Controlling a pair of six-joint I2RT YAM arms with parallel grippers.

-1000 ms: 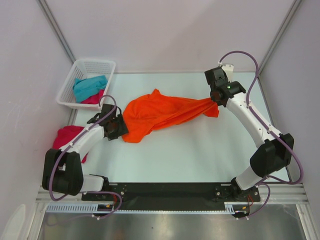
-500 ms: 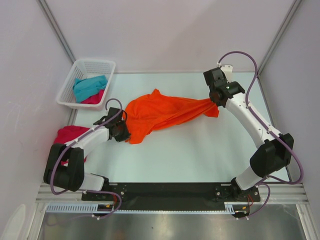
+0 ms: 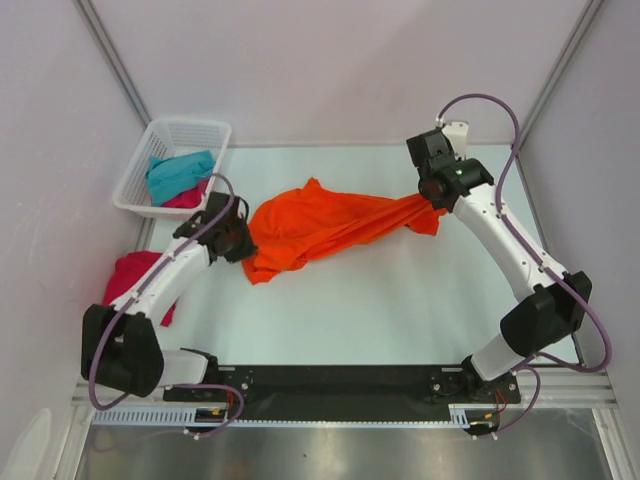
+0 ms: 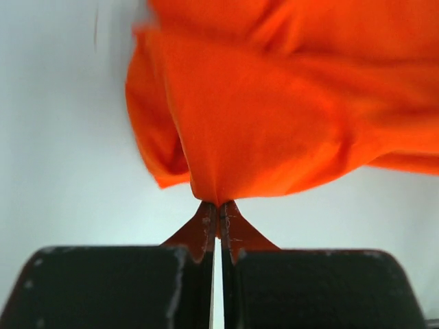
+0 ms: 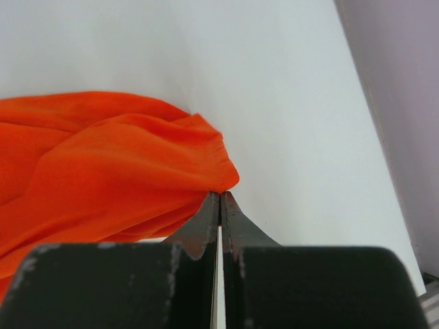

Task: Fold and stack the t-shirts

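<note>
Left arm point(image 3: 176, 268) partly hides 1 pink t-shirt point(image 3: 124, 271).

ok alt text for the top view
Left gripper and right gripper pinch opposite ends of an orange t-shirt. A white basket holds a teal shirt and a pink shirt; another pink shirt lies beside the left arm.

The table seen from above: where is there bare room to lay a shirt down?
The widest bare stretch of table lies between the orange t-shirt and the arms' black base rail. A narrower strip runs behind the shirt to the table's far edge. The left side is crowded: white basket, pink t-shirt.
</note>
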